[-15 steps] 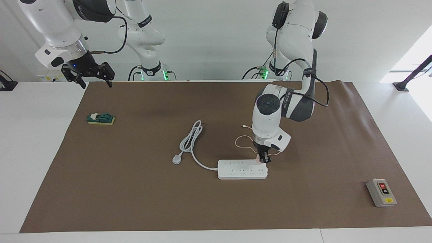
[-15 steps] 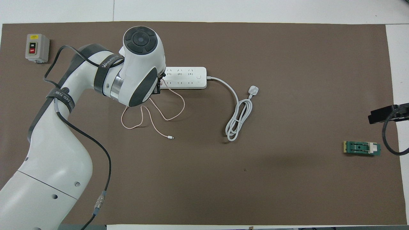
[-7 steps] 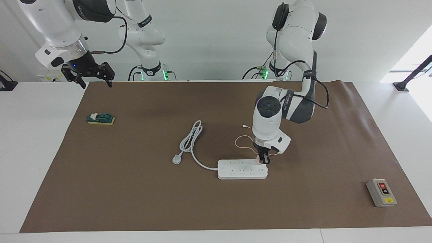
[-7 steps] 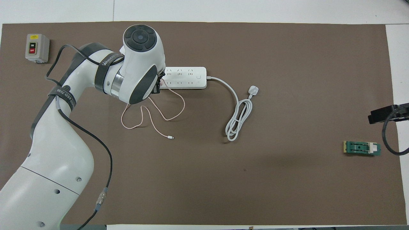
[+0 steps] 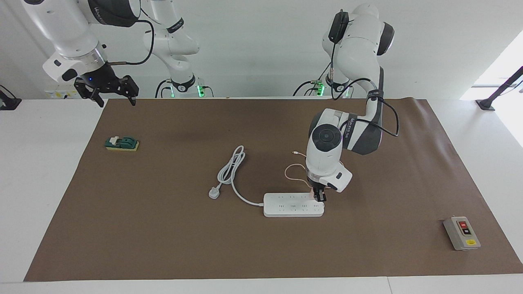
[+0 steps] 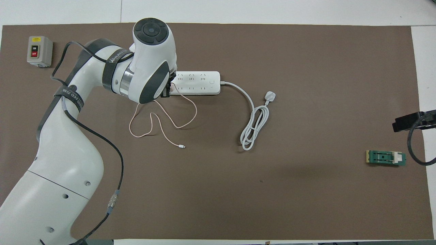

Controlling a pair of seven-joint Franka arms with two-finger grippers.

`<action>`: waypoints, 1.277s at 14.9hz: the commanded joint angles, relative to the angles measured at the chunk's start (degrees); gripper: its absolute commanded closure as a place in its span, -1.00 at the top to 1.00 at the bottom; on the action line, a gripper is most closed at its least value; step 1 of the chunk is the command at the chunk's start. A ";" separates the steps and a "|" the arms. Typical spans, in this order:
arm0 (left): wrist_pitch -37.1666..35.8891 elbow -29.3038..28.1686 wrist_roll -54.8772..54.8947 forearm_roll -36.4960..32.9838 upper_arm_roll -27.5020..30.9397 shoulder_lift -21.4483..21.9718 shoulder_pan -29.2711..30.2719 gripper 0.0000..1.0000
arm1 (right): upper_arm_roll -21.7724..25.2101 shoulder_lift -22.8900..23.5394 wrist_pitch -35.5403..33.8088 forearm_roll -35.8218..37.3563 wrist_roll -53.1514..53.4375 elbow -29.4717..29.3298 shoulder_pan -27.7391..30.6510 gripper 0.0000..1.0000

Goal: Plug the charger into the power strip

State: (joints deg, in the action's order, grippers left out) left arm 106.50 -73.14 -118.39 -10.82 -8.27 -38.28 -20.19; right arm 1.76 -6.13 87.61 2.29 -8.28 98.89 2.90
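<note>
While the left gripper (image 5: 319, 197) clamps the charger (image 5: 314, 194) at the power strip (image 5: 293, 205), the right arm waits.

Pressed down at the strip's end toward the left arm's side, the pink adapter sits on the row of outlets nearer to the robots, its thin cable (image 6: 163, 120) looping loose over the brown mat (image 5: 163, 228) toward the robots. From the strip's other end the thick cord (image 5: 233, 169) coils away to its plug (image 5: 214, 192). Bare mat stretches out to a grey switch box (image 5: 461, 232) and a green block (image 5: 121, 143) near the mat's edges. Jaws spread wide and empty, the right gripper (image 5: 110, 94) hangs over the mat's side edge.
</note>
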 commanded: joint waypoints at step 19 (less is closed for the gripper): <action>4.68 -3.06 6.87 1.77 -0.08 0.49 0.06 -1.00 | -0.61 -1.26 -0.25 -1.33 -1.03 1.22 1.14 1.00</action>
State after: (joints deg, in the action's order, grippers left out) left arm 107.41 -73.60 -113.44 -10.46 -8.23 -38.06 -20.19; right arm 1.75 -6.13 87.61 2.29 -8.28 98.90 2.90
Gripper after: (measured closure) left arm 0.683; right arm 0.000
